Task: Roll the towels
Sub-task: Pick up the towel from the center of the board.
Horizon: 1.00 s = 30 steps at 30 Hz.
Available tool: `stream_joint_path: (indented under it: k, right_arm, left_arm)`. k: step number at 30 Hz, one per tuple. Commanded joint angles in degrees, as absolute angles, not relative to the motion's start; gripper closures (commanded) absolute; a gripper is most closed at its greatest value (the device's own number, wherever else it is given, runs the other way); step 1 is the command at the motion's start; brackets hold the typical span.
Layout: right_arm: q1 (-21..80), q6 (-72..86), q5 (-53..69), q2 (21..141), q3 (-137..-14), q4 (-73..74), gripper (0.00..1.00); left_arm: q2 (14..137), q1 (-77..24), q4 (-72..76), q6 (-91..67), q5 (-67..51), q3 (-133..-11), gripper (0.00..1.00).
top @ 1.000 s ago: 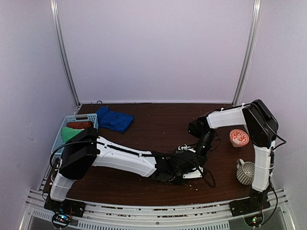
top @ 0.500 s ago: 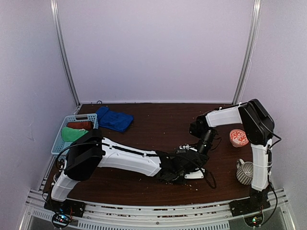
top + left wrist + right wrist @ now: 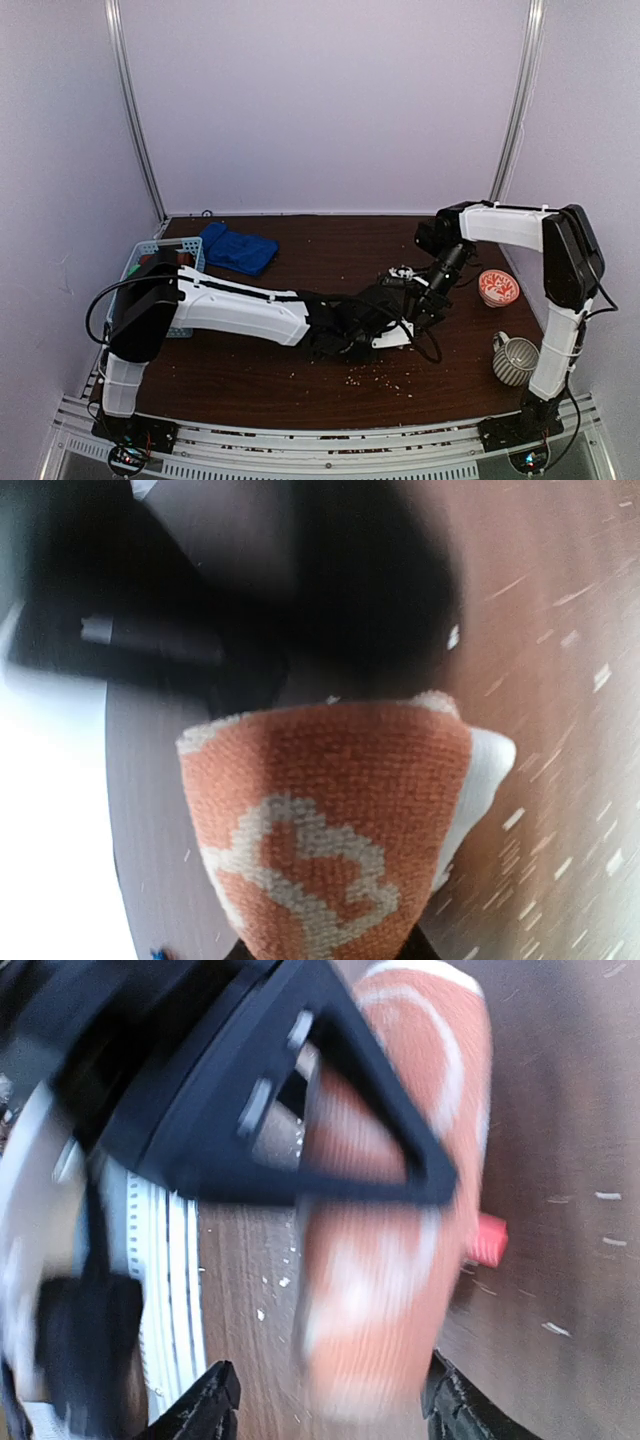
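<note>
- Orange towel with white pattern is held up a bit right of centre above the brown table. It is bunched into a roll, with white backing showing at one end.
- Left gripper is reached across to mid-frame in the top view and is closed down on that towel. In its own wrist view the cloth fills the gap between the fingertips at the bottom edge.
- Right gripper has its jaws spread wide and holds nothing. The fingertips straddle the near end of the roll. The wrist view is blurred, so I can't tell if either finger touches the cloth.
- One black left finger lies across the roll in the right wrist view.
- Small red object shows at the roll's right side; can't identify it.
- Blue towel lies crumpled at upper left of the table, just beside the light blue basket, which is mostly hidden by the left arm.
- Patterned bowl and striped mug stand at the right side, well apart from the towel.
- Crumbs are scattered over the table.
</note>
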<state>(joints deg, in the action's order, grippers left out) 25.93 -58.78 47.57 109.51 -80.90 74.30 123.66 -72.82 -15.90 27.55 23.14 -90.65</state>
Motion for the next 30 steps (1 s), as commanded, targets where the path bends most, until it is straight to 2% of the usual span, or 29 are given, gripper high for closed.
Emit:
stream_joint_path:
  k: [1, 3, 4, 5, 6, 14, 21, 30]
  right_arm:
    - [21.6, -57.0, 47.4, 104.5, -82.2, 74.1, 0.35]
    - [19.8, -56.0, 50.2, 103.4, -80.5, 71.2, 0.35]
    - [19.1, -55.4, 51.8, 103.0, -79.3, 69.6, 0.16]
    - [18.7, -54.9, 53.3, 102.7, -77.6, 68.1, 0.02]
    - [18.6, -54.5, 54.0, 102.7, -76.7, 66.7, 0.00]
    - [18.2, -52.6, 52.4, 102.0, -74.4, 62.6, 0.00]
    - [18.3, -54.1, 52.2, 102.4, -72.8, 63.0, 0.00]
    - [18.3, -61.1, 56.4, 103.4, -73.9, 69.9, 0.00]
  left_arm:
    - [114.9, -69.1, -18.3, 24.1, 22.9, -85.5, 1.00]
    - [110.5, -67.8, -18.4, 23.6, 23.1, -82.0, 1.00]
    - [108.4, -67.0, -18.5, 23.5, 23.2, -80.2, 1.00]
    - [106.1, -65.8, -18.4, 23.4, 23.5, -78.3, 1.00]
    - [104.2, -64.8, -18.4, 23.3, 24.2, -76.8, 1.00]
    - [91.7, -57.2, -20.6, 25.2, 26.3, -66.1, 1.00]
    - [80.1, -46.5, -19.7, 30.1, 26.6, -57.9, 1.00]
    - [64.7, -32.5, -17.1, 41.8, 18.2, -48.9, 1.00]
